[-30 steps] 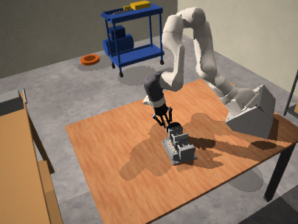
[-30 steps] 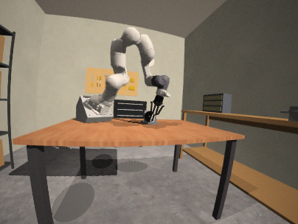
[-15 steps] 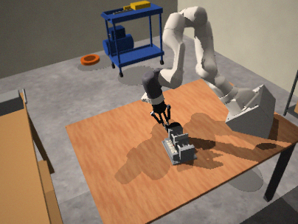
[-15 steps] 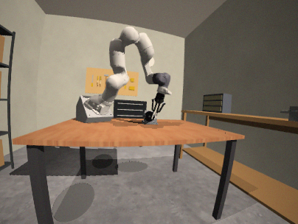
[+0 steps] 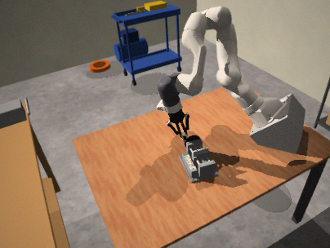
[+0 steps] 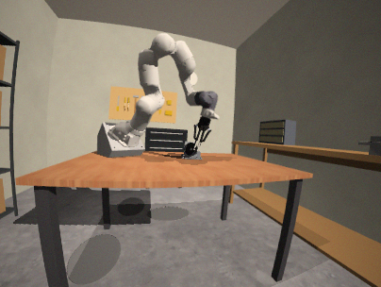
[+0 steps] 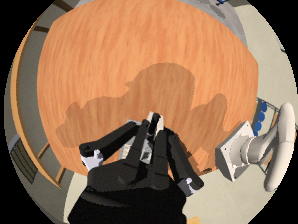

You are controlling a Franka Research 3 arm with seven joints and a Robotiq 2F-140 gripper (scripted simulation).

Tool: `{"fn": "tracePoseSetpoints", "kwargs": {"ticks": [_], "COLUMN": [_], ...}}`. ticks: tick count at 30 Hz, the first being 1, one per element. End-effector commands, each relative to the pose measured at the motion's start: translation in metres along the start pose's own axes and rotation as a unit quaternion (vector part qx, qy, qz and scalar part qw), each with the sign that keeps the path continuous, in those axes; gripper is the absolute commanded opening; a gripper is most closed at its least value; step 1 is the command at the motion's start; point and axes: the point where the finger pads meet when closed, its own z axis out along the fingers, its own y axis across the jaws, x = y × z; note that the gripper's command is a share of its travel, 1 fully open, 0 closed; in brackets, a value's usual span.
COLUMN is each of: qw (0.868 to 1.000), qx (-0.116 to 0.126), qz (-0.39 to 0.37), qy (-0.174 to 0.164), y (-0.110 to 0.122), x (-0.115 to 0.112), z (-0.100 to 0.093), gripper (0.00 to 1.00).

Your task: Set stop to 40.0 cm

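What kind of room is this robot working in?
Most likely a workshop. A pegboard with tools hangs on the wall behind the wooden table, a blue cart carries a motor-like machine, and a workbench with a drawer cabinet lines the side wall.

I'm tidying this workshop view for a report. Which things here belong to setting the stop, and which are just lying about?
Belongs to the job:
- black three-finger gripper, shut on the handwheel
- dark round handwheel
- grey metal stop fixture
- wooden table

Just lying about:
- blue wheeled cart
- orange ring on the floor
- grey drawer cabinet
- long wooden workbench
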Motion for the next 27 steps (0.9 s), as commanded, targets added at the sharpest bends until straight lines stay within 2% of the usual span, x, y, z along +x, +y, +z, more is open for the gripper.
{"fn": "tracePoseSetpoints", "kwargs": {"ticks": [1,27], "qw": [1.000,1.000], "qx": [-0.007,-0.007], "qz": [-0.002,-0.002], "qy": [0.000,0.000], "y": [0.007,0.019], "x": [0.000,0.000], "z": [-0.001,-0.010], "gripper": [0.04,0.04]}}
